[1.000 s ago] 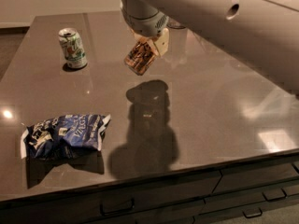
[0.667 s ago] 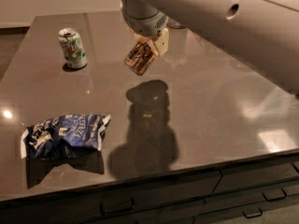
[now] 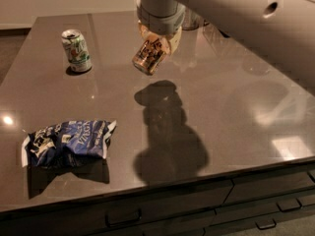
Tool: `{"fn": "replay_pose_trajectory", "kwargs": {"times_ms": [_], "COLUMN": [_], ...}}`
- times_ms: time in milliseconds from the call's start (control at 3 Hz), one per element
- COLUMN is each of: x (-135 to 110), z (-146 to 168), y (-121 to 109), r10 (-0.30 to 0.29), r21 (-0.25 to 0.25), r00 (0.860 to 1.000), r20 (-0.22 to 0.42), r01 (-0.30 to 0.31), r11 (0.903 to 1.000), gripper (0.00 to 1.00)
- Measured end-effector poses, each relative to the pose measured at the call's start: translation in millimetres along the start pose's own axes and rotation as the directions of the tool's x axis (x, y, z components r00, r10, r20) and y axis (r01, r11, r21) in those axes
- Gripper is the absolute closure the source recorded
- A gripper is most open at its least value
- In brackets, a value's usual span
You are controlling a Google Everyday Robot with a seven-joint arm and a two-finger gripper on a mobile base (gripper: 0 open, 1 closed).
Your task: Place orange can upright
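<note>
Orange-brown and cream, the orange can [image 3: 149,56] hangs in the air above the far middle of the table [image 3: 236,107], clamped in the gripper [image 3: 156,44] and touching nothing else. It is tilted rather than upright: its upper part disappears between the fingers, while its round lower end points down and to the left in the camera view. The gripper's fingers are drawn in tight against the can's upper half. One cream-coloured finger [image 3: 175,36] shows just to the can's right, and the other shows in part at the can's upper left. Above the gripper sits a pale grey cylindrical wrist, and from it the thick arm [image 3: 236,9] runs off across the top right corner. Below the can and somewhat nearer the front, a dark shadow [image 3: 167,132] of can and gripper lies on the glossy grey-brown tabletop, apart from the can itself, so the can is off the surface. To the left, a white-and-green can [image 3: 76,50] stands upright near the table's far left corner, well apart from the held one, its silver top facing up. Nearer the front left edge lies a crumpled blue bag [image 3: 66,142] with white lettering, well apart from both cans. Pale patches of reflected light sit on the right side of the tabletop. Under the front edge runs a row of drawers [image 3: 123,218] with dark handles.
</note>
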State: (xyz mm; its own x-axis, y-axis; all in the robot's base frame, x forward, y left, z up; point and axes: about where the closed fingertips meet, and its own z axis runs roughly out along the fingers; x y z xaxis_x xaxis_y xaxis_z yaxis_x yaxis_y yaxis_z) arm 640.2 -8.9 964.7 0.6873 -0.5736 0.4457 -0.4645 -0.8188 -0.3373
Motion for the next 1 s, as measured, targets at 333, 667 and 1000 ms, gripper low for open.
{"fn": "replay_pose_trajectory", "kwargs": {"times_ms": [333,667,1000], "x": [4.7,2.8,-3.8], "z": [2.0,3.1,5.7], "y": [-18.1,-29.7,-32.0], "r10": [-0.101,-0.208,-0.316], "r21": [0.153,0.307,0.410], "r00": [0.994,0.978,0.946], "r20": [0.037,0.020,-0.069], "r01": [0.095,0.192,0.315], "r11": [0.9837,0.9324,0.8558], "gripper": [1.00,1.00,1.00]}}
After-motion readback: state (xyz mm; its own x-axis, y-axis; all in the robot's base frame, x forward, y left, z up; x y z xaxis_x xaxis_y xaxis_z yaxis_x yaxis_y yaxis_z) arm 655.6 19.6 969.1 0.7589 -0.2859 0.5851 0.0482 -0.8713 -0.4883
